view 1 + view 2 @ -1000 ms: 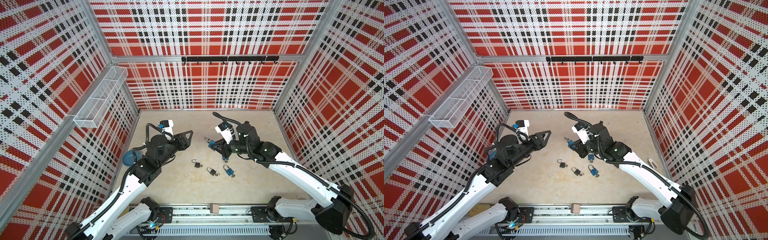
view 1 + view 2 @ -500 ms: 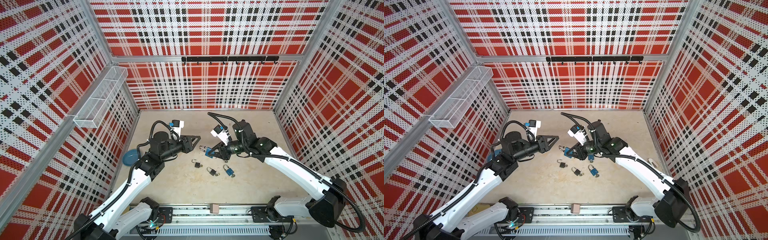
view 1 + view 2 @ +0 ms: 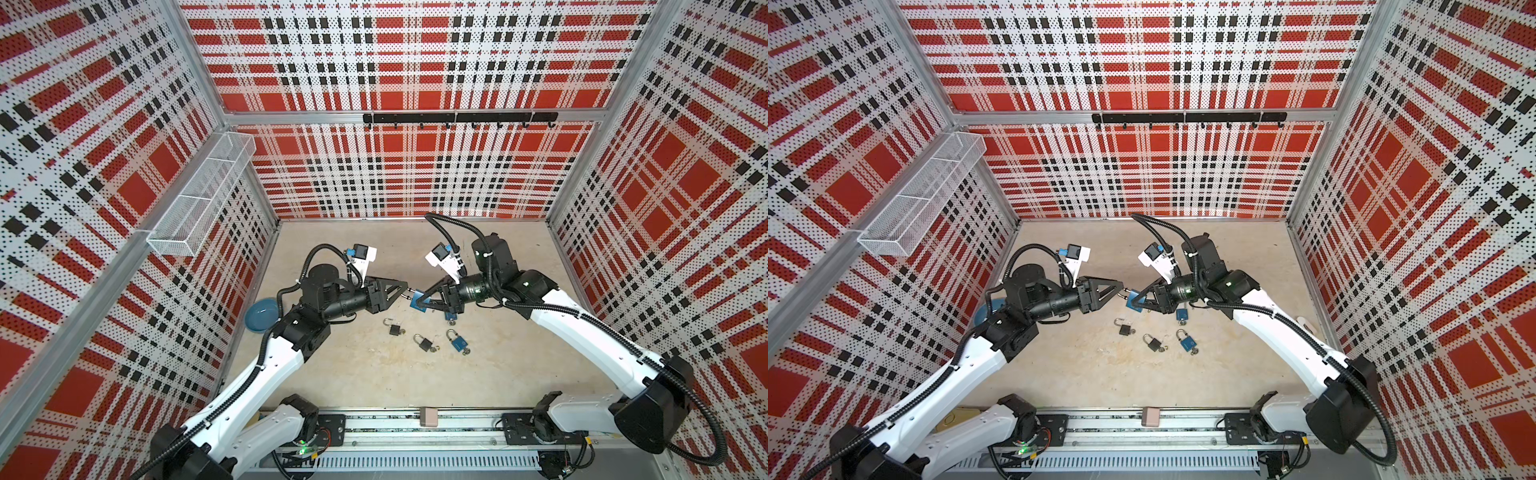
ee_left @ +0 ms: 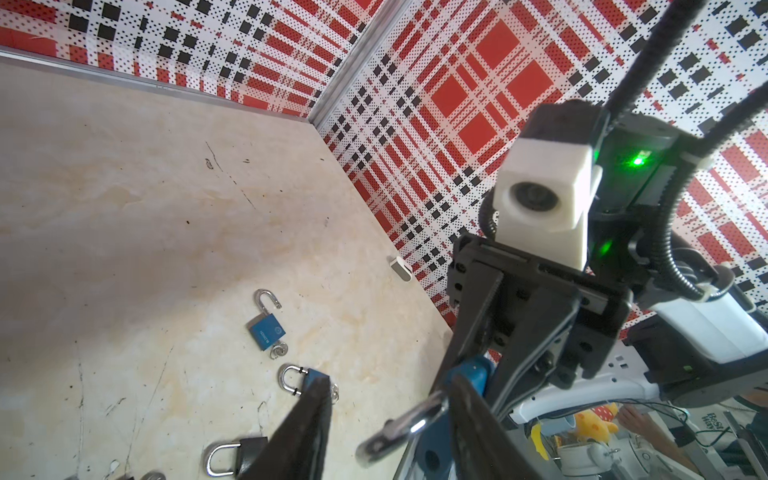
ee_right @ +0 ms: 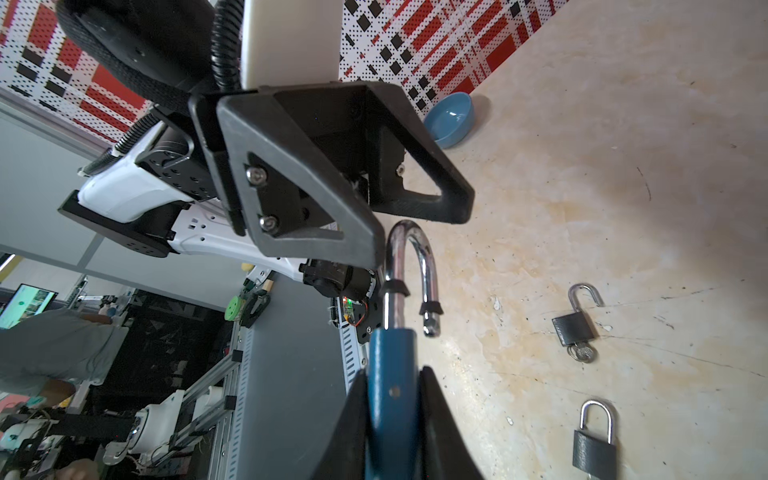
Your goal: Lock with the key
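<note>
Right wrist view showed the right tool clamped on the body of a blue padlock, held off the worktop between the two arms, with its shackle open. The left tool had its jaws apart on either side of the shackle's bend, one finger against it. Loose padlocks lay on the worktop just below.

glossy chrome shackle, matt blue padlock body, matt black plastic fingers
</note>
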Robot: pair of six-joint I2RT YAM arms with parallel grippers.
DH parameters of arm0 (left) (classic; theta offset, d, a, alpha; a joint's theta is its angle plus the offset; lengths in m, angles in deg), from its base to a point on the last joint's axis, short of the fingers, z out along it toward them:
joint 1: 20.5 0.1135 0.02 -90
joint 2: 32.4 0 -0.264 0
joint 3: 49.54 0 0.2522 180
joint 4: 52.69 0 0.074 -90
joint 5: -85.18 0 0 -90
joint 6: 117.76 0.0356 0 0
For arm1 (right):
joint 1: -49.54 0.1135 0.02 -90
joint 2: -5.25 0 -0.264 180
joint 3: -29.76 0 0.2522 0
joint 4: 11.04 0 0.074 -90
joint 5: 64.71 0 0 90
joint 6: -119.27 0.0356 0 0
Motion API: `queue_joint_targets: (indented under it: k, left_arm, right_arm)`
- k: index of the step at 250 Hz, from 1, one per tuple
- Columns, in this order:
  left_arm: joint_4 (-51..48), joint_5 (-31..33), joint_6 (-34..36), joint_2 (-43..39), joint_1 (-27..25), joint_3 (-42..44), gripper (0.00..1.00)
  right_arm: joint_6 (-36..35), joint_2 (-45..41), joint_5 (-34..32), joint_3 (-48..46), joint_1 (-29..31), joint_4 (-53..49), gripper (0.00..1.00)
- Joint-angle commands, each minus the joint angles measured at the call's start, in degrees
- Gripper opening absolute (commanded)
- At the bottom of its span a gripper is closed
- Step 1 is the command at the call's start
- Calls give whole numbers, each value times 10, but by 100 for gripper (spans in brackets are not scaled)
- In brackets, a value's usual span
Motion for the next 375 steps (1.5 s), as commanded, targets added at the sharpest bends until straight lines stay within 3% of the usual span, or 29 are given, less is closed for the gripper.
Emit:
queue_joint_targets:
  k: [1, 68, 110, 160, 248, 375]
  left_arm:
    - [36, -24, -9, 2, 6, 8, 47]
    - [39, -30, -14, -8, 6, 14, 37]
    - [41, -25, -16, -8, 7, 18, 25]
    - [44, -25, -18, -5, 6, 16, 22]
    - [48, -29, -20, -9, 8, 6, 31]
    - [63, -42, -25, 2, 9, -12, 30]
  right_arm:
    - [13, 8, 45, 23, -10, 57, 0]
    - [46, 11, 70, 11, -27, 97, 0]
    - [51, 16, 74, 11, -29, 102, 0]
    - [55, 17, 82, 10, -28, 104, 0]
    - [48, 20, 85, 6, -28, 93, 0]
    - [56, 26, 95, 2, -29, 102, 0]
